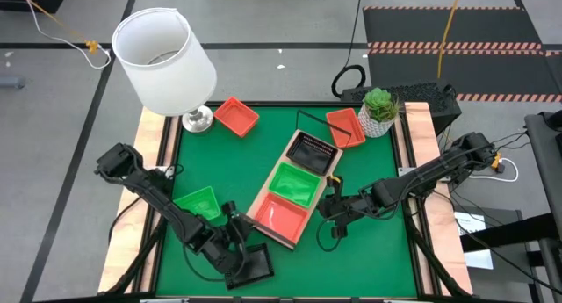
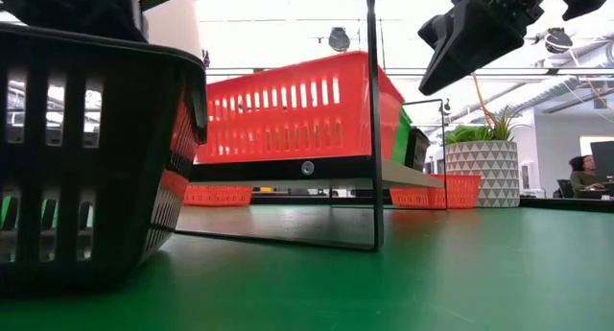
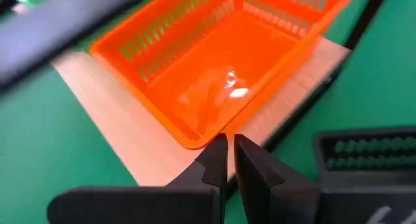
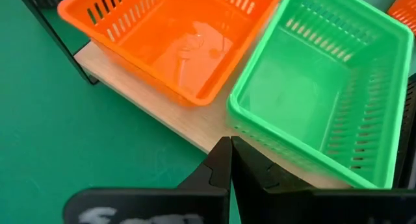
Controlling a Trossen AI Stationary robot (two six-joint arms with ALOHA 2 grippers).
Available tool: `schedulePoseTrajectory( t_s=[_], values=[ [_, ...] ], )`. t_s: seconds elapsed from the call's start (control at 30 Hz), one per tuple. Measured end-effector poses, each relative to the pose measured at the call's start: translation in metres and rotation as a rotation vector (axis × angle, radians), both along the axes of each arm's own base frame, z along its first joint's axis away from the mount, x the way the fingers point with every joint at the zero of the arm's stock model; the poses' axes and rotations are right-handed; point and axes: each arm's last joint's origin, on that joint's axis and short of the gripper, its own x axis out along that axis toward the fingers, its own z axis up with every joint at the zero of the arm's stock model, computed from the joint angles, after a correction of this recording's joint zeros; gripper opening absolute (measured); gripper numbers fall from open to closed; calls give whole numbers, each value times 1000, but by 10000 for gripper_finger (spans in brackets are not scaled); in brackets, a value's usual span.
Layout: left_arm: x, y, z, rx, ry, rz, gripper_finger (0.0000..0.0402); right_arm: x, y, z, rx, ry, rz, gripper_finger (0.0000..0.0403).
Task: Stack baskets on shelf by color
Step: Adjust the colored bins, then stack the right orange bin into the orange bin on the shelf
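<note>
1. I see the bench [image 1: 369, 250] under its green mat, with a white lamp [image 1: 165, 53] at the far left corner and a potted plant [image 1: 379, 110] at the far right.
2. The shelf [image 1: 256, 208] lies slantwise across the middle of the bench; on it sit three baskets in a row: a black basket [image 1: 312, 151] at the far end, a green basket [image 1: 294, 185] in the middle, an orange-red basket [image 1: 283, 219] at the near end.
3. Off the shelf I count a second orange-red basket [image 1: 236, 116] beside the lamp's base, a third one [image 1: 345, 127] tilted near the plant, a loose green basket [image 1: 198, 203] on the left of the mat, and a black basket [image 1: 253, 264] at the near edge, just beside my left arm's wrist; the low view has this black one filling its left side, close to the lens.
4. My left hand [image 3: 229, 160] hangs just short of the near end of the shelf, pointing at the orange-red basket there; its fingers are all but together and grip nothing.
5. My right hand [image 4: 229, 158] hovers beside the shelf's right edge, by the join of the orange-red and green baskets; its fingers are pressed closed and empty.
</note>
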Motion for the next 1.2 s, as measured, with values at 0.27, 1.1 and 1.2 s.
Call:
schedulePoseTrajectory(
  t_s=[0.27,1.1,1.2],
  values=[
    [-1,7,-2,37,42,19,30,0,0,0,2,-1,0,0],
    [-33,3,52,94,4,-221,30,24,10,-13,102,-49,173,0],
    [-28,5,53,117,-7,-231,30,27,6,-14,103,-54,157,0]
  ],
)
